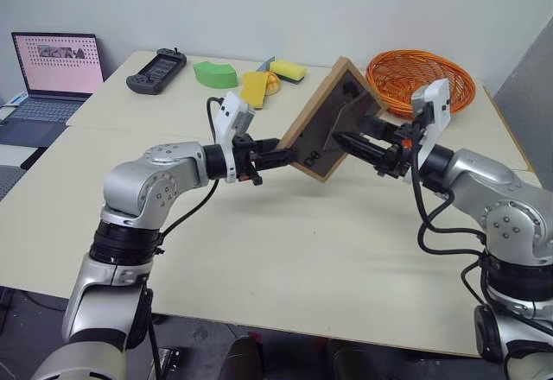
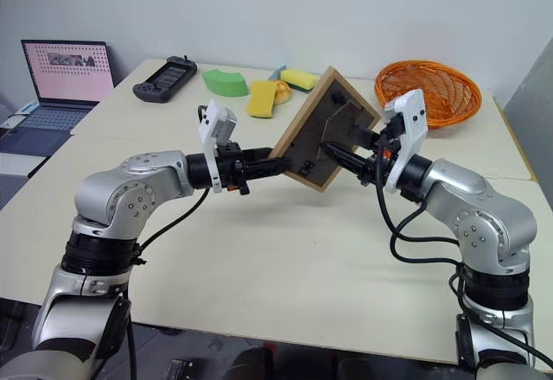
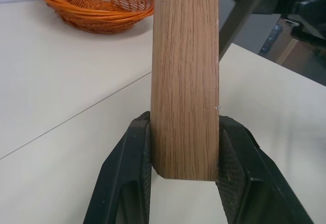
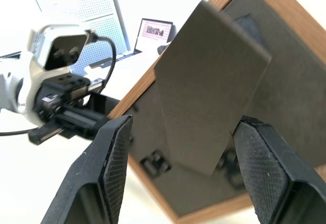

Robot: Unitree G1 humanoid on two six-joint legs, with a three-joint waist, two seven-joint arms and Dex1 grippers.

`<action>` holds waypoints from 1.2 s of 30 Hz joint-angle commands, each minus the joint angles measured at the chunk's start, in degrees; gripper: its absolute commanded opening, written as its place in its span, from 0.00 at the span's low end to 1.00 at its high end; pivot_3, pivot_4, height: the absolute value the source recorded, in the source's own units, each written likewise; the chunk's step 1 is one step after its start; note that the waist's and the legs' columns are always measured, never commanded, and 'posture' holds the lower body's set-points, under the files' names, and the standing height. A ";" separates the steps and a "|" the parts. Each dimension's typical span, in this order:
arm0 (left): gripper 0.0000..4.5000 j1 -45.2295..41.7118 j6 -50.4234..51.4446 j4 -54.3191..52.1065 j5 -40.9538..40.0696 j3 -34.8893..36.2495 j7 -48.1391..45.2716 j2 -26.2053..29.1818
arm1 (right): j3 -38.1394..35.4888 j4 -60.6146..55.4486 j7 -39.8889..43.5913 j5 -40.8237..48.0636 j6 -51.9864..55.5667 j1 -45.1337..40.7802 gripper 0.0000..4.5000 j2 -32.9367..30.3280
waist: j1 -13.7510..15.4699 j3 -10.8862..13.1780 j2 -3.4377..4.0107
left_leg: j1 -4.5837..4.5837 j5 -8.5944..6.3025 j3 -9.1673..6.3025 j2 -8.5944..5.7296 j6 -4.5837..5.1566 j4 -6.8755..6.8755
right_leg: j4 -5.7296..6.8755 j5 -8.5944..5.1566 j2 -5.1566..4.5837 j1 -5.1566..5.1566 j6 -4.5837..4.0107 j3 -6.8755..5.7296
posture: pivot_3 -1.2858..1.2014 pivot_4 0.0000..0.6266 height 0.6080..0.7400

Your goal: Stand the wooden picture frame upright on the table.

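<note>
Wooden picture frame [image 1: 329,121], as I see it from the head cameras: light oak border, dark grey-brown back panel facing me, stand flap [image 4: 211,107] folded out. It hangs tilted on one corner, clear above the table [image 1: 285,250], a pale cream top with a seam across it.

Left hand [image 3: 184,183] clamped, right hand [image 4: 186,168] part open, both raised.

Cream table [image 1: 285,259], orange basket [image 1: 421,79], sponges [image 1: 288,71]
</note>
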 commanded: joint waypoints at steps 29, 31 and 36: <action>0.30 -0.74 21.51 -4.52 -10.55 13.27 8.33 -1.83 | 7.68 14.46 6.27 -37.64 -45.91 13.95 0.70 -16.74 | 0.01 0.00 0.00 | 0.01 0.03 0.01 -0.02 -0.02 0.07 | 0.05 0.00 -0.01 0.02 0.00 0.01 | 0.52 0.24 1.00; 0.30 -1.60 25.05 -2.63 -11.74 14.91 10.35 -2.74 | 8.85 17.91 4.29 -43.62 -56.35 13.96 0.70 -17.98 | -0.04 0.00 0.00 | 0.02 0.02 0.01 -0.02 -0.01 0.10 | 0.04 0.00 -0.02 0.04 0.00 0.01 | 0.52 0.24 1.00; 0.30 -3.37 35.72 0.45 -15.49 19.84 15.14 -5.92 | 12.22 26.04 -3.38 -58.80 -80.19 13.01 0.70 -19.95 | -0.04 0.00 -0.01 | 0.04 0.02 0.01 -0.03 -0.01 0.13 | 0.05 0.00 -0.02 0.07 0.01 0.00 | 0.52 0.24 1.00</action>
